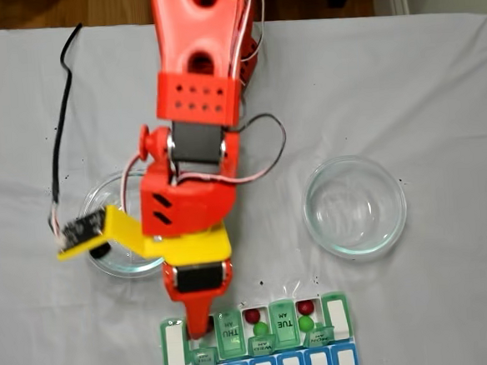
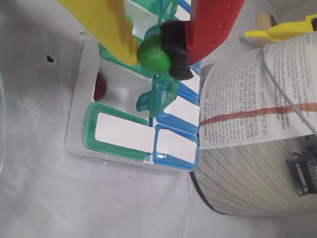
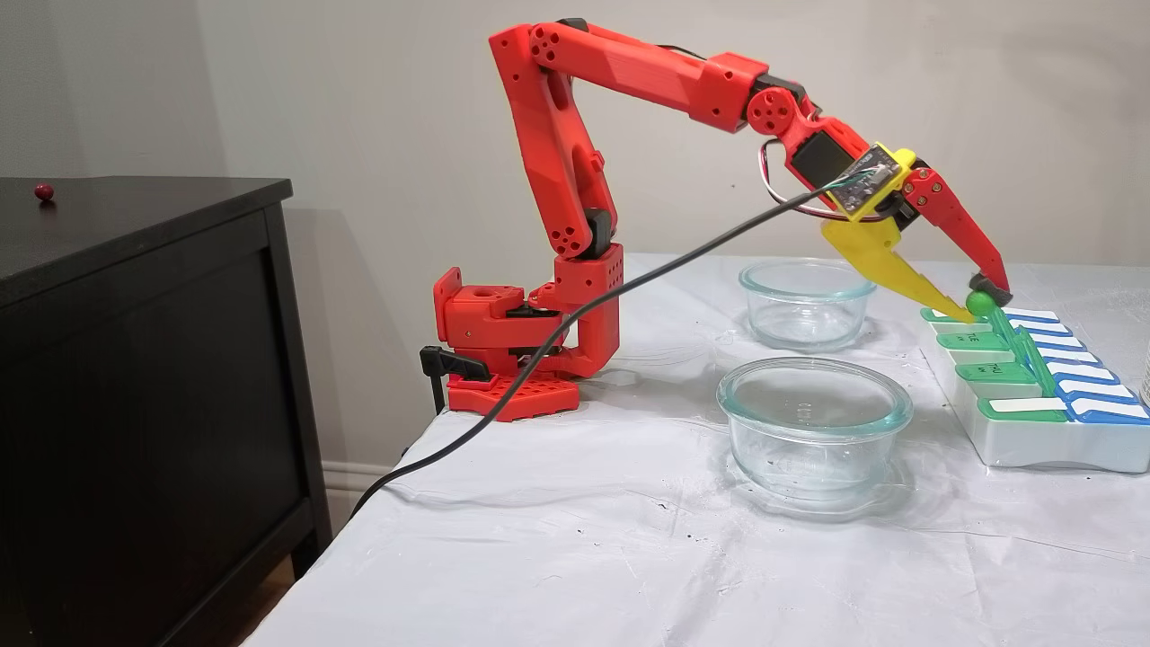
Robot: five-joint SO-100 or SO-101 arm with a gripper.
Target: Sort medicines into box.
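Right now my gripper (image 2: pixel 154 53) is clamped on a green ball (image 2: pixel 154 52), poised just above an open compartment of the pill organizer (image 2: pixel 79 144), so letting go should drop it beside the dark red ball (image 2: pixel 100 87) lying inside.

**My arm's look**

My arm (image 3: pixel 575 153) is glossy red plastic, blocky links with perforated panels. Beside its wrist camera board (image 1: pixel 81 230) I see a yellow bracket, red-and-white wires and a black cable (image 3: pixel 557 332). One of the fingers (image 2: pixel 111 27) is yellow, the other red with black padding.
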